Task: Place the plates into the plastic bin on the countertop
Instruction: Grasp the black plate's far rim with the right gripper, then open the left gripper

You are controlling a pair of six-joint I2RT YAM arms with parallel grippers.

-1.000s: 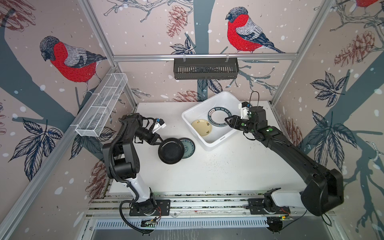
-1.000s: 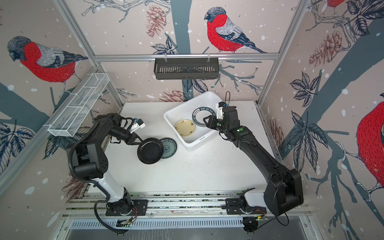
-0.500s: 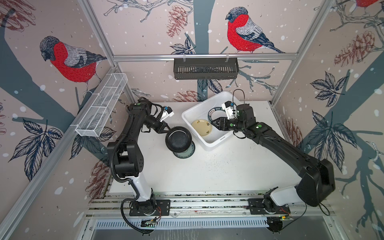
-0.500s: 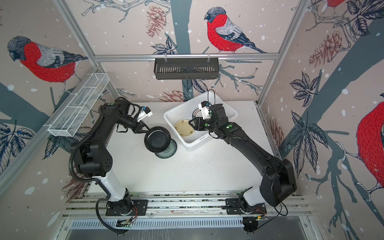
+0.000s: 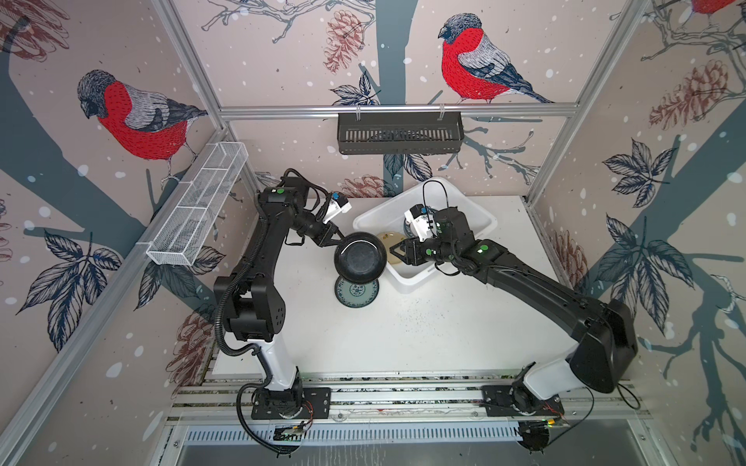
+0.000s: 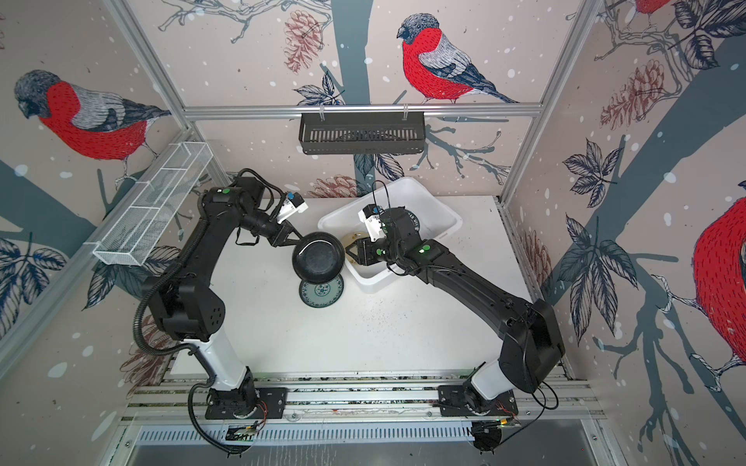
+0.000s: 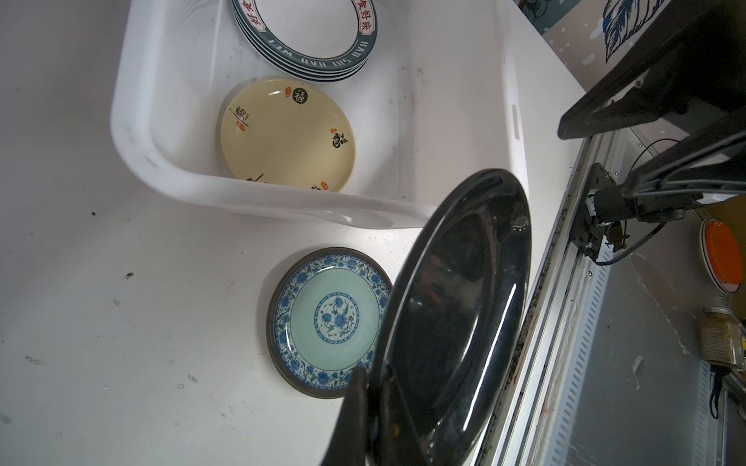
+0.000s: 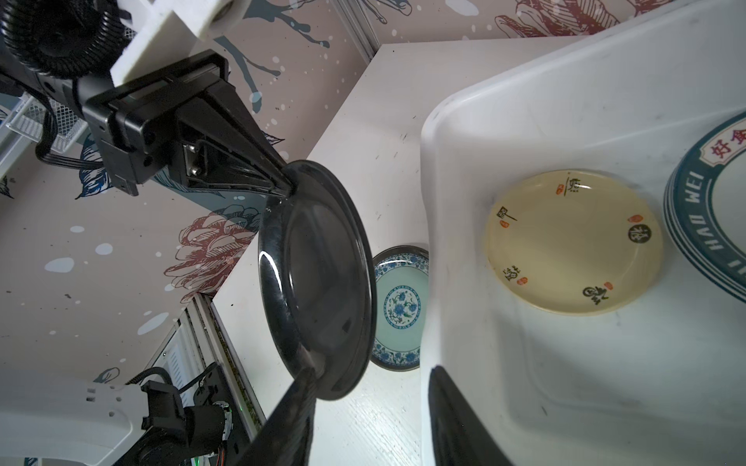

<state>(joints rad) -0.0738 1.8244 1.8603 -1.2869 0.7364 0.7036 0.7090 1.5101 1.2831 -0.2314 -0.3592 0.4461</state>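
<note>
My left gripper [image 5: 338, 238] [image 7: 373, 383] is shut on the rim of the plain black plate [image 5: 360, 258] [image 7: 456, 322] [image 8: 319, 282]. It holds the plate tilted in the air, just left of the plastic bin [image 5: 476, 210] [image 7: 133, 133]. The teal patterned plate [image 5: 357, 291] [image 7: 331, 322] lies on the countertop [image 5: 403, 335] under it. In the bin lie a cream-yellow plate [image 7: 288, 135] [image 8: 573, 242] and a stack of dark-rimmed lettered plates [image 7: 306, 40]. My right gripper [image 5: 397, 252] [image 8: 371, 371] is open over the bin's near-left corner. One of its fingers lies by the black plate's far rim.
A black slotted rack [image 5: 399, 133] hangs on the back wall. A white wire mesh tray [image 5: 198, 210] runs along the left wall. Aluminium rails [image 5: 403, 399] border the countertop's front edge. The bin stands at the back right of the countertop.
My left arm has carried the black plate rightward from the countertop's left to the bin's edge. My right gripper has swung left across the bin toward the plate.
</note>
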